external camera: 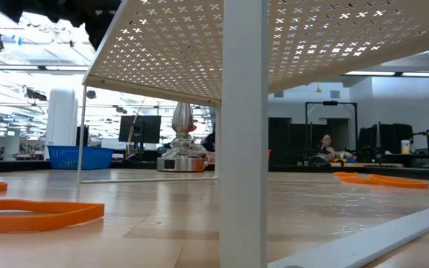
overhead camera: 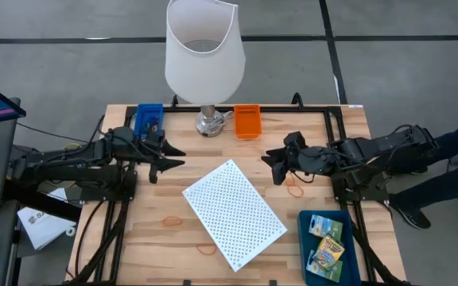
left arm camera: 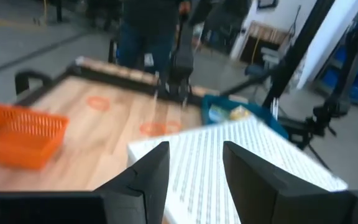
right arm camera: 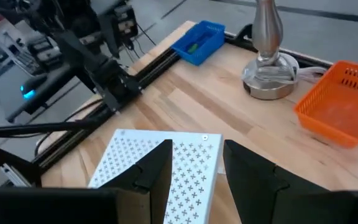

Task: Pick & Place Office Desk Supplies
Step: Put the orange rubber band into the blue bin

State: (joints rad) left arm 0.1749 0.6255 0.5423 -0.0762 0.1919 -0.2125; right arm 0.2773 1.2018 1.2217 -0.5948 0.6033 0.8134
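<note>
Thin orange rubber bands lie flat on the wood: one [overhead camera: 172, 221] left of the white perforated stand [overhead camera: 233, 213], one [overhead camera: 206, 249] by its near edge, one [overhead camera: 294, 189] under my right arm. Three colourful printed boxes [overhead camera: 328, 242] lie in a blue tray [overhead camera: 348, 270] at the near right. My left gripper [overhead camera: 177, 157] hovers open at the far left, pointing toward the stand [left arm camera: 247, 162]. My right gripper [overhead camera: 270, 167] hovers open at the right, facing it, with nothing between its fingers [right arm camera: 197, 146].
A big white lamp [overhead camera: 203, 59] stands at the far middle on a metal base [right arm camera: 269, 78]. A blue basket [overhead camera: 148, 117] sits to its left, an orange basket [overhead camera: 247, 121] to its right. The stand's leg [external camera: 243, 134] fills the low view's middle. A person stands beyond the table's right side.
</note>
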